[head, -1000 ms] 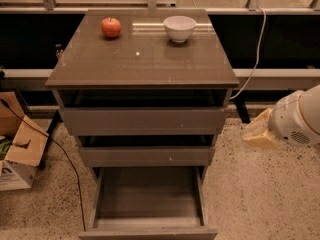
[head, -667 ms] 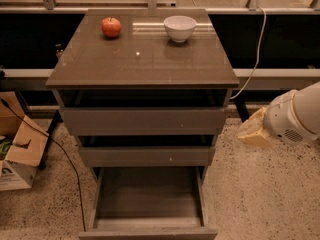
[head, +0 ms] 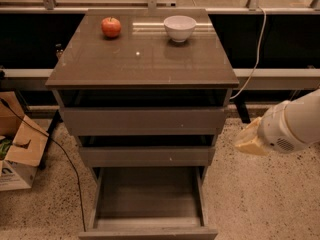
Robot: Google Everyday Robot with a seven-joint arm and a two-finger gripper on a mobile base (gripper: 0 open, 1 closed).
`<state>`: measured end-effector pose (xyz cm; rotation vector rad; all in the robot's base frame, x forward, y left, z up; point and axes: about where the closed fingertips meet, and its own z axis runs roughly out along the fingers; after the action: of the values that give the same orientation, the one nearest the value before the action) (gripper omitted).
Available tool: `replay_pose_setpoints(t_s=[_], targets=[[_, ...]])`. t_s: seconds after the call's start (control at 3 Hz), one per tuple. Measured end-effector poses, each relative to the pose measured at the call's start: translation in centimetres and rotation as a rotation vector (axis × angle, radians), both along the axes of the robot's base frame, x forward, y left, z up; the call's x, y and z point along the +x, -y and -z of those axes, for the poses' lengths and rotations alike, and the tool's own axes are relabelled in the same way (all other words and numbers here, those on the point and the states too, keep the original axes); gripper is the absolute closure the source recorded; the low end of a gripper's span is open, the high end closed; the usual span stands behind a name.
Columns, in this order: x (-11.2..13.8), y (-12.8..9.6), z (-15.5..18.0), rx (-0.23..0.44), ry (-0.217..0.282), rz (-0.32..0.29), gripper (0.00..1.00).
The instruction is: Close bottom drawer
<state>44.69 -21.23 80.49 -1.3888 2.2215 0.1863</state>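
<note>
The bottom drawer (head: 149, 199) of the grey-brown cabinet is pulled far out toward me, showing its flat grey floor and thin side walls; its front edge lies at the picture's bottom. The middle drawer (head: 145, 155) and top drawer (head: 142, 120) above it stand slightly out. My gripper (head: 248, 140), pale yellowish at the end of the white arm, hangs to the right of the cabinet at about the middle drawer's height, apart from all drawers.
On the cabinet top (head: 142, 59) sit a red apple (head: 111, 27) and a white bowl (head: 179, 28). A cardboard box (head: 17, 149) and a black cable (head: 65, 159) lie on the speckled floor at the left. A white cord (head: 257, 49) hangs at the right.
The arm and gripper have moved a little to the left, toward the cabinet. The drawers have not moved.
</note>
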Motion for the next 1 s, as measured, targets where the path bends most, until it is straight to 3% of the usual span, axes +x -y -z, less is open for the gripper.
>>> replay_pose_setpoints(t_s=[0.67, 1.0], targets=[[-2.3, -1.9, 9.9, 0.056, -0.087, -0.015, 1.0], [-3.4, -2.5, 18.2, 0.133, -0.155, 0.009, 1.0]])
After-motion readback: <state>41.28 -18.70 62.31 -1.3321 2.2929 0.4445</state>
